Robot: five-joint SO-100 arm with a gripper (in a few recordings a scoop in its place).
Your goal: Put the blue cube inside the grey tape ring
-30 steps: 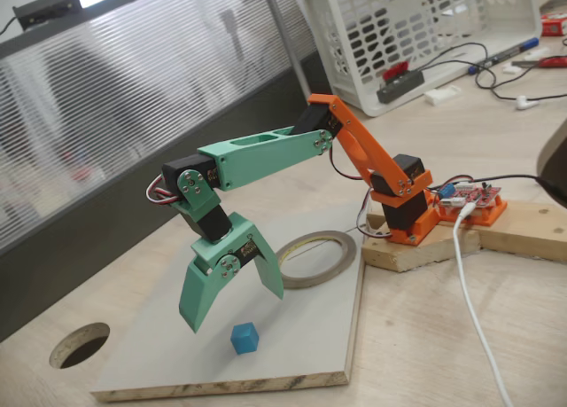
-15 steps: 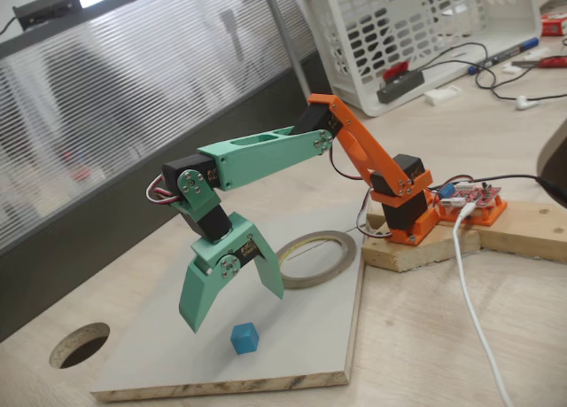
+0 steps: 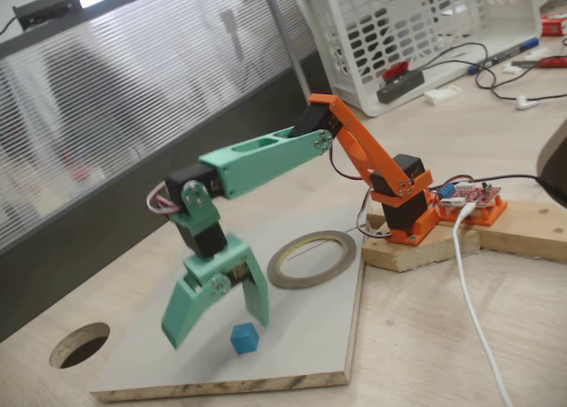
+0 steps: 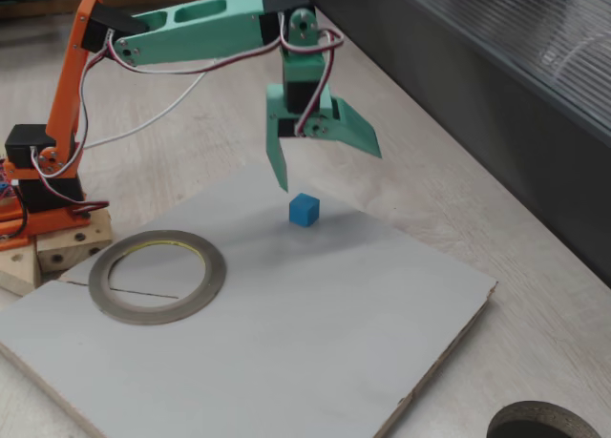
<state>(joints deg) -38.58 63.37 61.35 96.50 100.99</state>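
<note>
The blue cube (image 3: 244,339) (image 4: 304,209) rests on the grey board, untouched. My green gripper (image 3: 217,329) (image 4: 330,171) hangs open just above the board, its jaws spread wide and empty. In both fixed views the cube sits low beside one fingertip (image 3: 260,316) (image 4: 284,185), slightly clear of it. The grey tape ring (image 3: 310,284) (image 4: 158,312) lies flat on the same board, closer to the arm's orange base, with nothing inside its opening.
The grey board (image 3: 301,345) (image 4: 286,352) lies on a wooden table with a round dark hole (image 3: 80,343) (image 4: 539,424) beyond its corner. The arm's base stands on a wood block (image 3: 523,230) with a white cable. A white basket (image 3: 425,26) stands behind.
The arm has lowered and swung slightly left in the fixed view, bringing the open gripper down closer to the cube. Cube and ring have not moved.
</note>
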